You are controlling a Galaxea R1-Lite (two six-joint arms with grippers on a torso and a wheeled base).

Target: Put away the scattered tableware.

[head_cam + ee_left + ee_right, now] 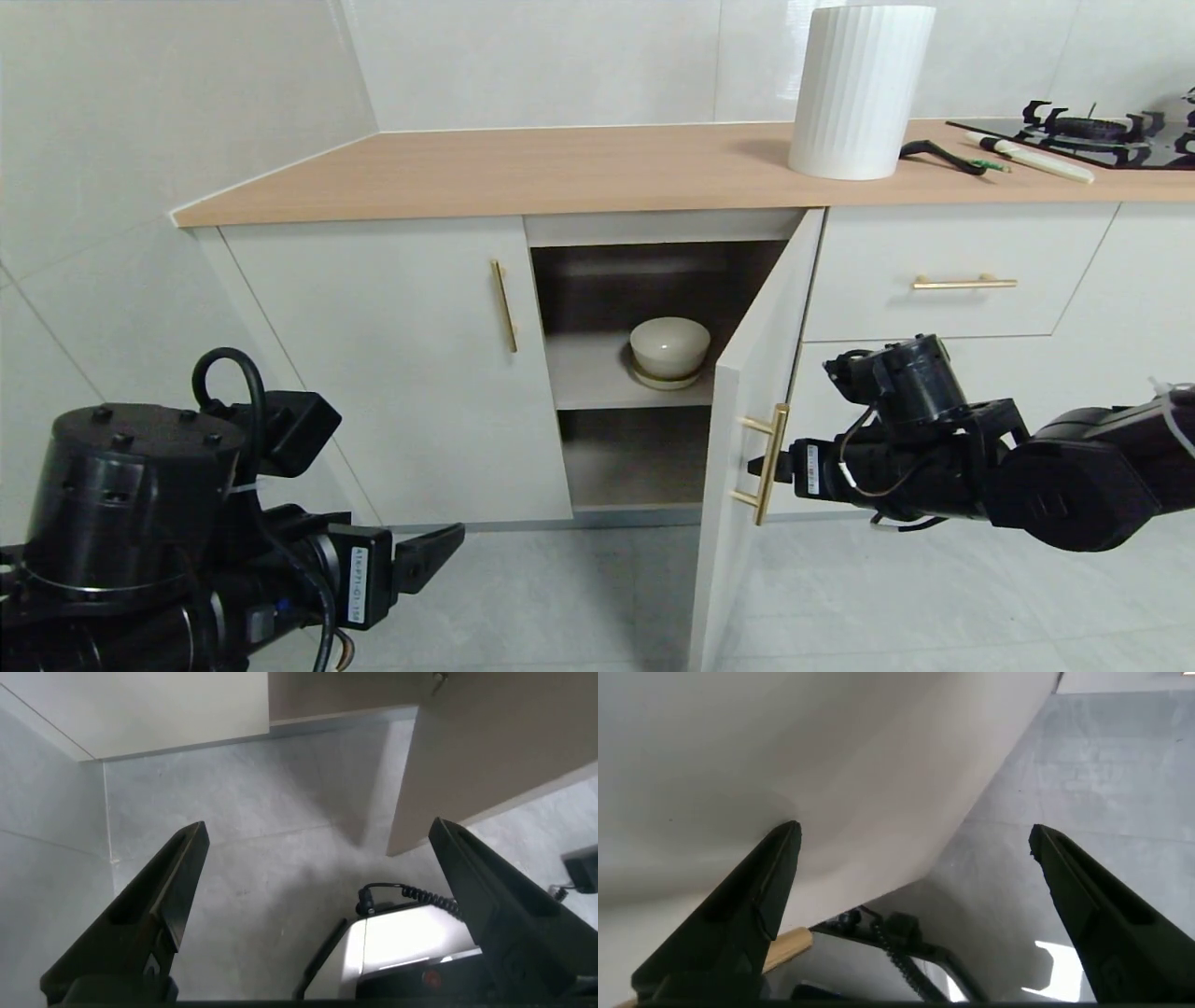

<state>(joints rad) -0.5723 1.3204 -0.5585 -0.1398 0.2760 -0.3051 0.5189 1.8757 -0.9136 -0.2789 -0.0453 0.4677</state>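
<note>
Bowl [668,346], glossy cream, rests on a plate [665,381].

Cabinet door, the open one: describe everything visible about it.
The cabinet door is a flat, off-white panel with a matte finish, seemingly painted board. It stands swung open towards the robot, hinged on its right side. A gold bar handle is mounted upright near its free edge. The right gripper, fingers open, sits at that handle; whether it touches cannot be told.
</note>
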